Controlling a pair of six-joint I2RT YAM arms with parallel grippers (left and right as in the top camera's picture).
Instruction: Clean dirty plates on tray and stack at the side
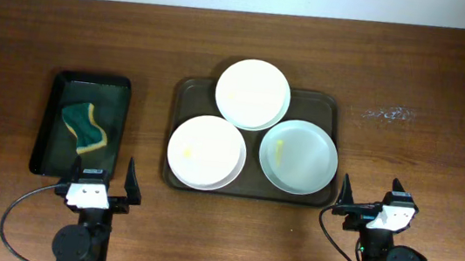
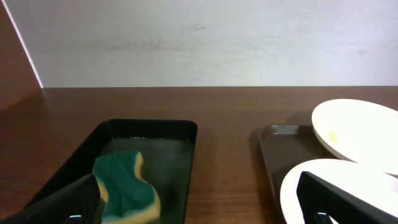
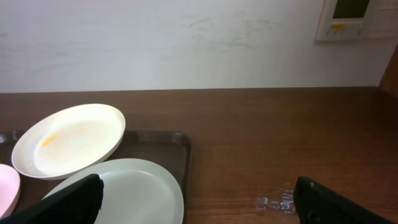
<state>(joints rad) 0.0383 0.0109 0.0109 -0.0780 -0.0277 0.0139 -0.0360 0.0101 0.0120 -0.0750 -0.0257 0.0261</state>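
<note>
A dark wooden table is seen with a white wall behind. At far left a small black rectangular tray is set. A wavy green-and-yellow sponge lies inside it, near its middle, and the floor of the tray looks wet in the left wrist view. The left gripper is placed at 6 o'clock of the black tray with its fingers spread wide and nothing held. In the overhead view its left fingertip overlaps the tray's near edge.

At centre, the large dark brown rectangular tray with rounded corners and a low rim is set at 3 o'clock of the black tray, apart from it. It is nearly filled by three round white glossy plates.
- The lower-left plate is at 7 o'clock on the tray, with a faint yellow smear toward its left side.
- The rear plate is at 12 o'clock, reaching past the far rim and overlapping the edges of the other two. It is seen tilted in the wrist views, with a yellow smear at its 7 o'clock.
- The right plate is at 4 o'clock, cooler in tint, with a yellow streak at its 9 o'clock.

A pale smudge is noted on the table at 2 o'clock of the brown tray. The right gripper is placed at 5 o'clock of the brown tray, just off its corner, opened wide and empty. A white wall panel is seen at upper right in the right wrist view.
</note>
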